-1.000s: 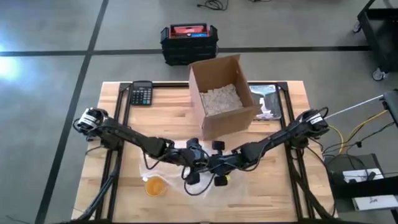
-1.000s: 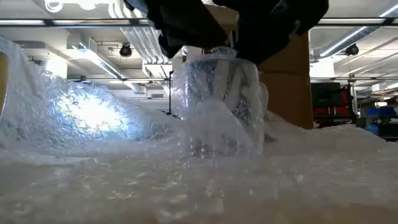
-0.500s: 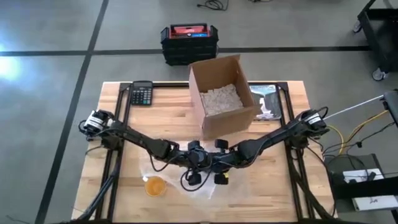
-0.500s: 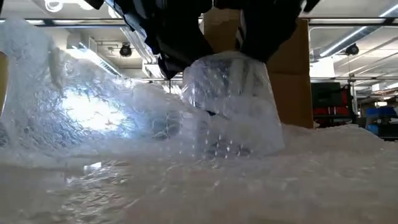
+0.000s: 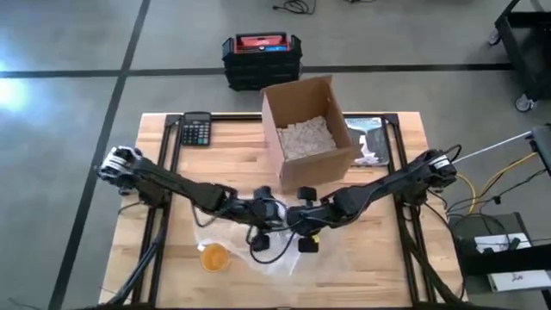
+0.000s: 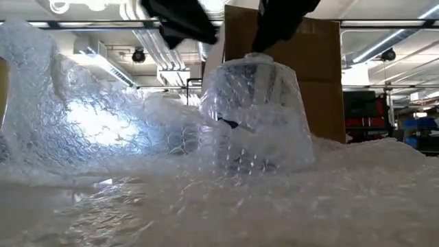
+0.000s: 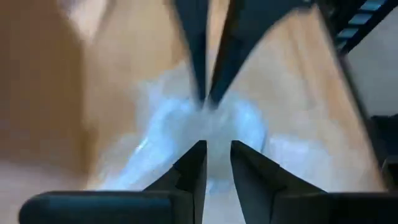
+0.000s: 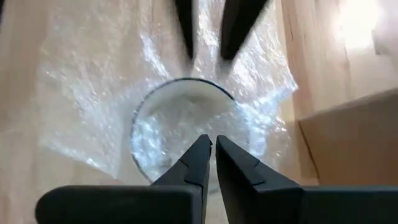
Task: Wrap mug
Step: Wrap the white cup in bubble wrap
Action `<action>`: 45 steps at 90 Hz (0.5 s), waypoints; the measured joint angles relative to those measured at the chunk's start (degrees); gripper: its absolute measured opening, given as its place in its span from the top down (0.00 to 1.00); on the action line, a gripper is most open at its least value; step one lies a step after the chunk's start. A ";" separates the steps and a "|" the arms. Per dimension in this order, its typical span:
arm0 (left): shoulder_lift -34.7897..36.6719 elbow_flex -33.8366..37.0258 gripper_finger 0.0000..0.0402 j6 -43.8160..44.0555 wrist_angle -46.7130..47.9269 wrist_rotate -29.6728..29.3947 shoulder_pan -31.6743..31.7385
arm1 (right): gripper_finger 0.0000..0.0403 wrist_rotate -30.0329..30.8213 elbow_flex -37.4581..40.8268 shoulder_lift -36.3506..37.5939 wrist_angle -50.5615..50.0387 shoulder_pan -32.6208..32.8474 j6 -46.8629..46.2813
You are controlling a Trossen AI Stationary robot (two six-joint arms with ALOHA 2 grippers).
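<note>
High view: both claws meet mid-counter (image 5: pixel 164 176) over the mug (image 5: pixel 281 215).

Low view: the left claw has lifted clear of the mug (image 6: pixel 255 113), leaving wrap (image 6: pixel 103 130) draped.

Wrist views: left claw (image 7: pixel 216 158) slightly parted, empty; right claw (image 8: pixel 212 152) nearly closed, empty.

calculator (image 5: pixel 196 130) | cardboard box (image 5: pixel 308 131) | orange cup (image 5: pixel 213 257) | black-red case (image 5: pixel 261 58)

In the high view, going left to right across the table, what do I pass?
calculator → yellow cup → left gripper → right gripper → cardboard box → silvery packet
</note>
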State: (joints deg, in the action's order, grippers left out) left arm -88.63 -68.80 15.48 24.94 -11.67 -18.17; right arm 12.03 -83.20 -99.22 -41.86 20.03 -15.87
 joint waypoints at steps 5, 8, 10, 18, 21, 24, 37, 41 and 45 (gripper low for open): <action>2.05 0.05 0.85 0.70 5.07 -0.69 -0.18 | 0.97 -0.01 0.00 0.11 0.10 0.18 0.01; 3.41 0.07 0.85 1.91 8.52 -0.67 -0.22 | 0.97 0.00 0.00 0.14 0.10 0.23 0.04; 4.39 0.12 0.85 2.95 11.00 -0.69 -0.49 | 0.97 0.00 0.00 0.19 0.13 0.29 0.04; 7.05 0.89 0.85 7.36 22.43 0.76 -1.65 | 0.97 -0.01 0.00 0.22 -0.08 0.55 0.13; 7.63 1.33 0.85 9.06 27.43 1.31 -2.28 | 0.97 0.01 0.00 0.22 -0.08 0.59 0.35; 7.92 2.02 0.85 11.02 32.28 1.69 -2.84 | 0.97 0.11 0.00 0.22 -0.03 0.59 0.75; 9.98 5.56 0.84 21.72 41.73 1.89 -4.59 | 0.97 1.82 0.04 -0.10 0.34 0.60 1.95; 10.13 7.21 0.84 23.74 41.44 1.94 -5.21 | 0.97 2.04 0.09 -0.20 0.23 0.59 2.32; 10.16 8.84 0.83 24.37 40.50 2.96 -5.90 | 0.97 2.12 0.09 -0.24 0.37 0.59 2.46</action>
State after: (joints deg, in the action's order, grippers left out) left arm -78.48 -59.96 39.85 65.44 -8.70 -24.07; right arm 14.15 -83.11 -99.46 -41.49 20.62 -13.42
